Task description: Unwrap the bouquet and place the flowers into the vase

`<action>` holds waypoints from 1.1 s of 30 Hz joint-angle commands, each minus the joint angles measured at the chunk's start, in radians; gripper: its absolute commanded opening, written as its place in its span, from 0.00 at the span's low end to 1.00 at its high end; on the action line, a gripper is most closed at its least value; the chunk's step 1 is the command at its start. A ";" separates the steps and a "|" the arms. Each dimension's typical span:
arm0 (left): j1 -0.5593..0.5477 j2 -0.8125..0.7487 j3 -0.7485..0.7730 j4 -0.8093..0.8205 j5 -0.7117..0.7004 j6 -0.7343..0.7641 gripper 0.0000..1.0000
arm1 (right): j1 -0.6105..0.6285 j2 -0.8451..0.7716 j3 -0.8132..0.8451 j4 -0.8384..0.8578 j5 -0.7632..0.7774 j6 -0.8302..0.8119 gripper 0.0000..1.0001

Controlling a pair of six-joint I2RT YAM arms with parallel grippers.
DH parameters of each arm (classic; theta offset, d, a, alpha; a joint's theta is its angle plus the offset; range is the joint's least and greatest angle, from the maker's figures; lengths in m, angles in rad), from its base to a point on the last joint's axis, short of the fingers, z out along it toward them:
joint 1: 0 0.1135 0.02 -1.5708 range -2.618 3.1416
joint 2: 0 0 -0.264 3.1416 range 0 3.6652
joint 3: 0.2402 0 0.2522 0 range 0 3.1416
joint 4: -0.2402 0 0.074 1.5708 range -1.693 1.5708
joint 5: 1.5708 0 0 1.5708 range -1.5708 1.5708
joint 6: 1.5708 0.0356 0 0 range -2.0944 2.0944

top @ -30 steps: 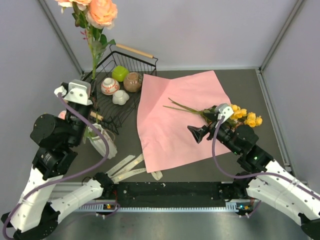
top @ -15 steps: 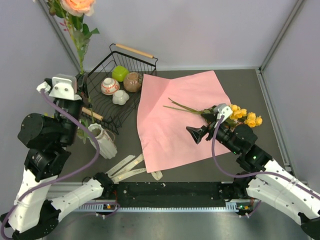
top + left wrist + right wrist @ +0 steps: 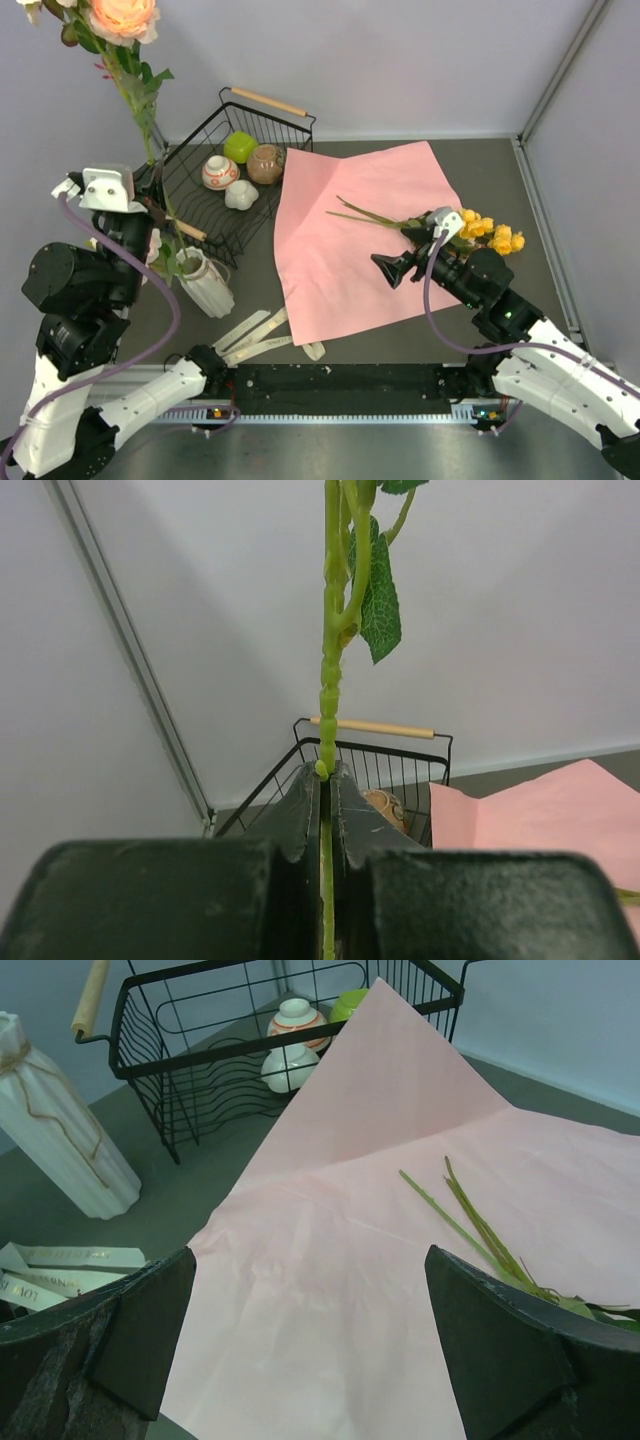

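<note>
My left gripper point(image 3: 325, 770) is shut on the green stem point(image 3: 331, 660) of the pink and peach flowers point(image 3: 122, 15) and holds them upright at the far left. The stem's lower end hangs by the mouth of the white ribbed vase point(image 3: 208, 285); I cannot tell if it is inside. The pink wrapping paper point(image 3: 350, 230) lies spread flat. Yellow flowers point(image 3: 490, 232) lie on its right side, their stems point(image 3: 480, 1225) pointing left. My right gripper point(image 3: 310, 1330) hovers open over the paper with nothing between its fingers.
A black wire basket point(image 3: 235, 160) at the back left holds a white-and-red pot point(image 3: 219, 172), a brown pot point(image 3: 265, 163), a green one point(image 3: 240, 146) and a white one point(image 3: 240, 195). Cream ribbon strips point(image 3: 250, 335) lie near the front edge. Walls enclose the table.
My left arm has swung left with the flowers, carrying the blooms toward the left wall and the stem's lower end toward the vase. The right arm has barely moved.
</note>
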State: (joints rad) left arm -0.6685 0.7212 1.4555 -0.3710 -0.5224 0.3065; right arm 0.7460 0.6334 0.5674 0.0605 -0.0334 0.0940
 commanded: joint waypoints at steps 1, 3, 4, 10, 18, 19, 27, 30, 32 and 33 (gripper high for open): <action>0.001 -0.022 -0.061 -0.005 -0.033 -0.066 0.00 | 0.007 0.008 0.006 0.033 -0.023 0.030 0.99; 0.001 -0.052 -0.122 0.012 -0.027 -0.066 0.00 | 0.007 0.008 0.003 0.035 -0.026 0.038 0.99; 0.001 -0.065 -0.148 0.023 -0.022 -0.063 0.00 | 0.009 0.006 0.002 0.033 -0.028 0.041 0.99; 0.001 -0.160 -0.314 0.079 -0.044 -0.053 0.00 | 0.007 0.008 -0.008 0.027 -0.033 0.052 0.99; 0.001 -0.265 -0.509 0.184 -0.047 -0.043 0.00 | 0.007 0.015 -0.014 0.030 -0.040 0.065 0.99; 0.001 -0.270 -0.517 0.184 -0.045 -0.047 0.00 | 0.007 0.015 -0.014 0.030 -0.043 0.070 0.99; 0.001 -0.339 -0.625 0.202 -0.028 -0.060 0.00 | 0.009 0.008 -0.026 0.029 -0.049 0.093 0.99; 0.001 -0.368 -0.659 0.205 -0.036 -0.053 0.00 | 0.007 0.009 -0.024 0.025 -0.046 0.089 0.99; 0.001 -0.378 -0.670 0.199 -0.050 -0.052 0.00 | 0.007 0.009 -0.021 0.024 -0.045 0.084 0.99; 0.001 -0.387 -0.673 0.189 -0.062 -0.055 0.00 | 0.009 0.011 -0.021 0.024 -0.042 0.085 0.99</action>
State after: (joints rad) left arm -0.6685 0.3630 0.7971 -0.2333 -0.5629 0.2600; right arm 0.7460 0.6491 0.5415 0.0589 -0.0731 0.1692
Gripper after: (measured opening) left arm 0.031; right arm 0.987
